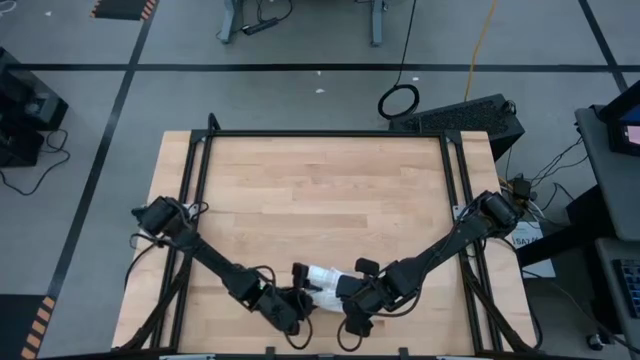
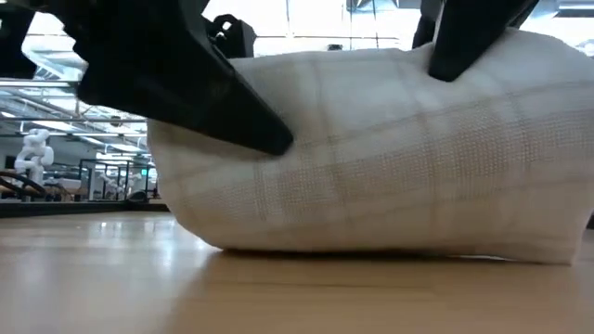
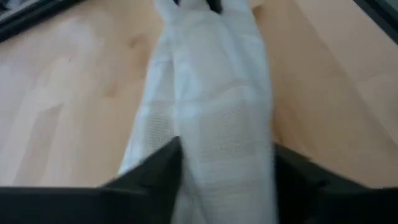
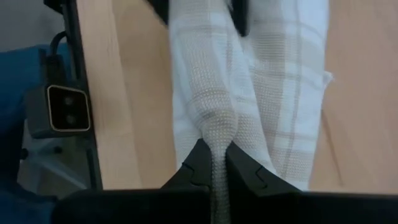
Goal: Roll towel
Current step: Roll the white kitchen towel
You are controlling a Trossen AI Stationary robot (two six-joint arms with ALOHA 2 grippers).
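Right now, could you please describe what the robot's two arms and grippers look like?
Both arms are matte black and jointed, with loose black cables looping near their bases. The left gripper and right gripper each end in two dark, wedge-shaped fingers. No markings show.

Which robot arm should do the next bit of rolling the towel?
Probably the left. The right gripper is pinched shut on a fold of the towel, while the left gripper is closing on the roll's other end.
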